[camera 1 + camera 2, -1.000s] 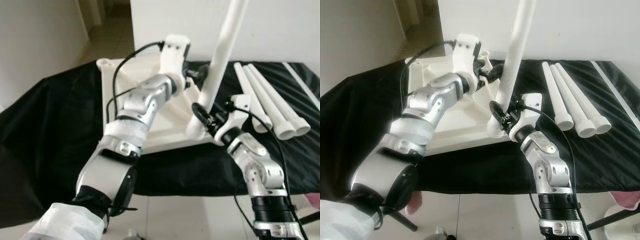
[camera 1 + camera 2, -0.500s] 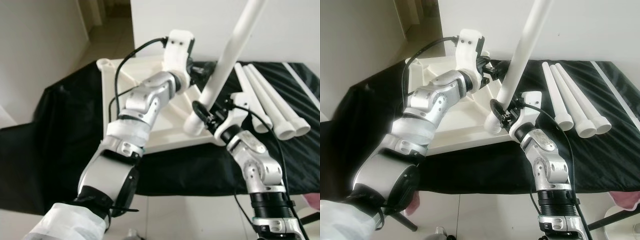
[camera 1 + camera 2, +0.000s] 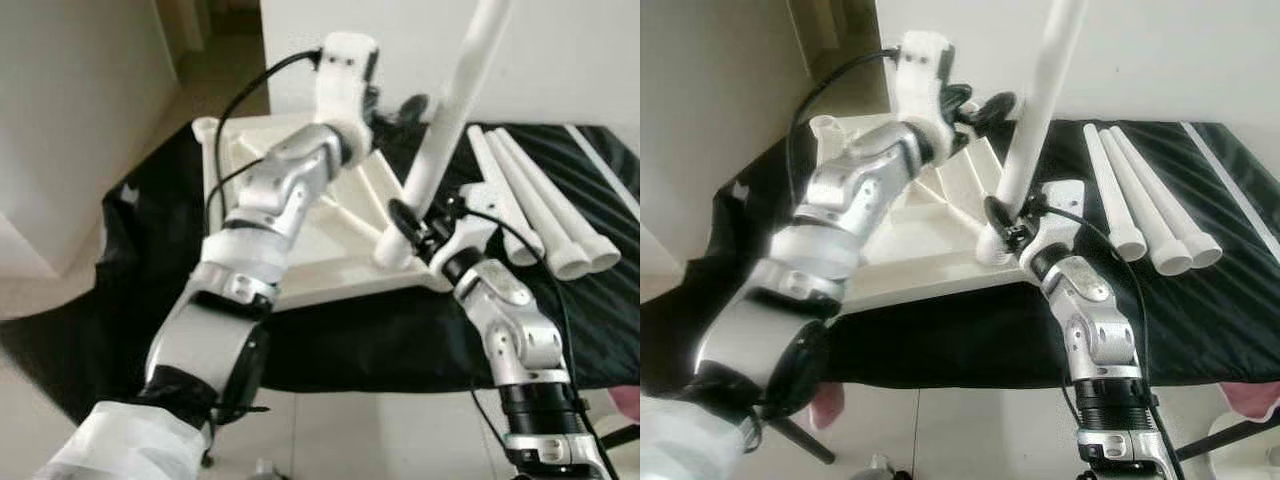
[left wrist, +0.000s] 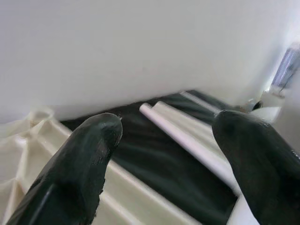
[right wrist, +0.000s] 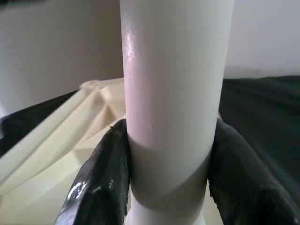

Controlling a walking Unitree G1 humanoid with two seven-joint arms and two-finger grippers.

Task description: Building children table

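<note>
**Table leg held upright at the tabletop's corner**

The right gripper (image 3: 408,222) is clamped around a white table leg (image 3: 447,120) near its lower end, black fingers (image 5: 101,180) pressed against both sides of the tube. The leg stands nearly upright, tilted slightly, with its foot at the near corner of the upturned white tabletop (image 3: 300,245). The tabletop lies underside up, ribs showing, on a black cloth (image 3: 150,260) spread over the worktop. The left gripper (image 3: 395,107) hovers above the tabletop's far side with its fingers (image 4: 79,164) spread apart, holding nothing. Three more legs (image 3: 545,215) lie side by side on the cloth, to the right of the tabletop.
</note>
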